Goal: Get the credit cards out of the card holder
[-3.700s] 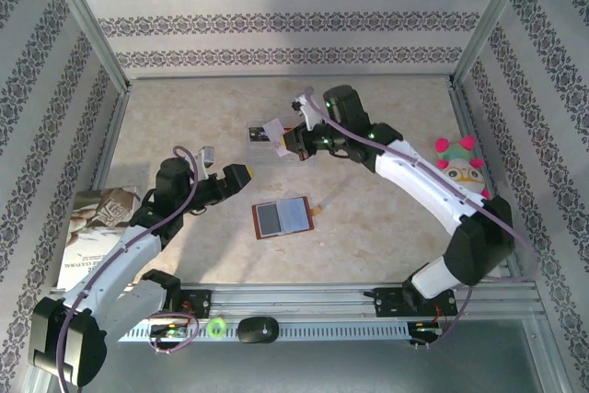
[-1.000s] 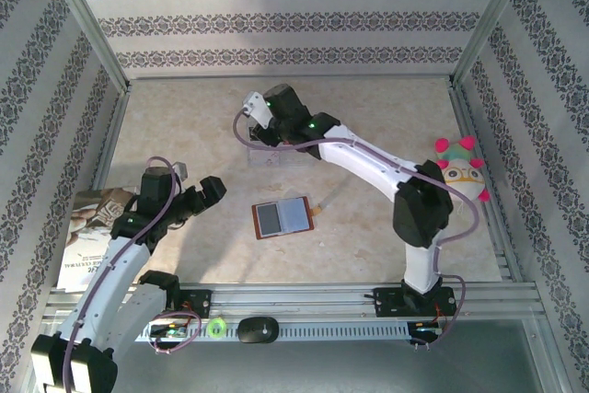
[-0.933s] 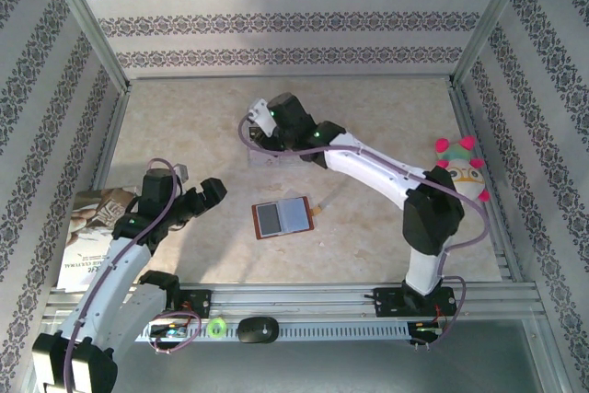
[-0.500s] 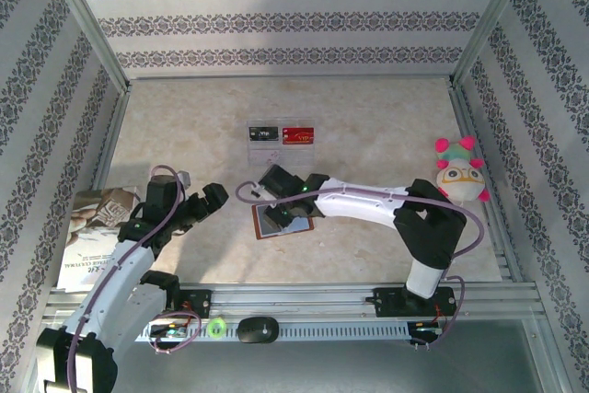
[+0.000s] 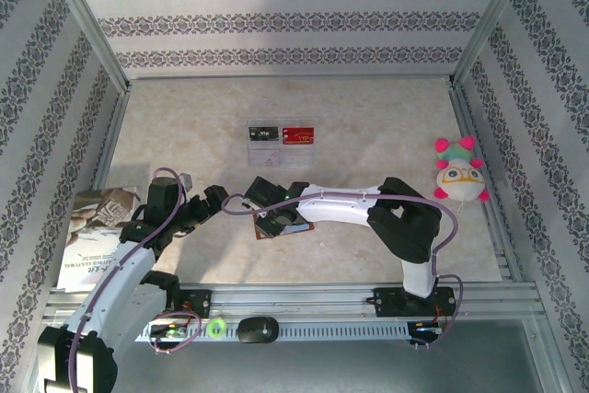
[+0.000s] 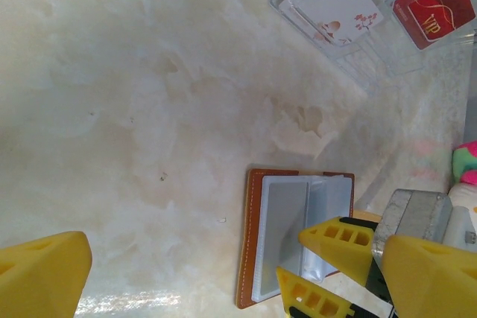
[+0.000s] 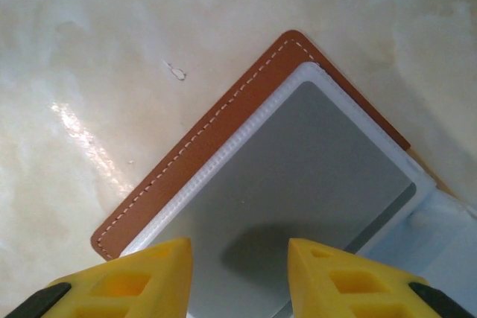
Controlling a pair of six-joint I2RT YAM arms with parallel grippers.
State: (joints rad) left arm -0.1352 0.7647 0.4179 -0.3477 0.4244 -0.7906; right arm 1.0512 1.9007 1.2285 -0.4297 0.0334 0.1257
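The wallet (image 7: pixel 291 176) is light and limp, I judge: soft leather that bends at its fold and will skate on the smooth table (image 5: pixel 386 117) if I push it sideways. I would pin it by the stitched brown border and draw any card out by a free short edge, because a thin, stiff, slick card offers nothing to pinch while it lies flat. The wallet lies open and face up in the near half of the table, a brown rim around grey-blue panels edged in white. I cannot tell whether a card sits under those panels. My right gripper (image 7: pixel 238 277) hovers directly over it, its yellow fingers (image 7: pixel 119 277) spread apart with nothing between them, and the nearer panel shows in the gap. My left gripper (image 6: pixel 238 266) hangs near the wallet on its left side, also spread wide and empty. Well apart, toward the far wall, the red card (image 5: pixel 297 135) and the black card (image 5: pixel 264 133) lie side by side in a clear ridged tray (image 6: pixel 358 65) — the left wrist view shows a pale card (image 6: pixel 335 1) there too.
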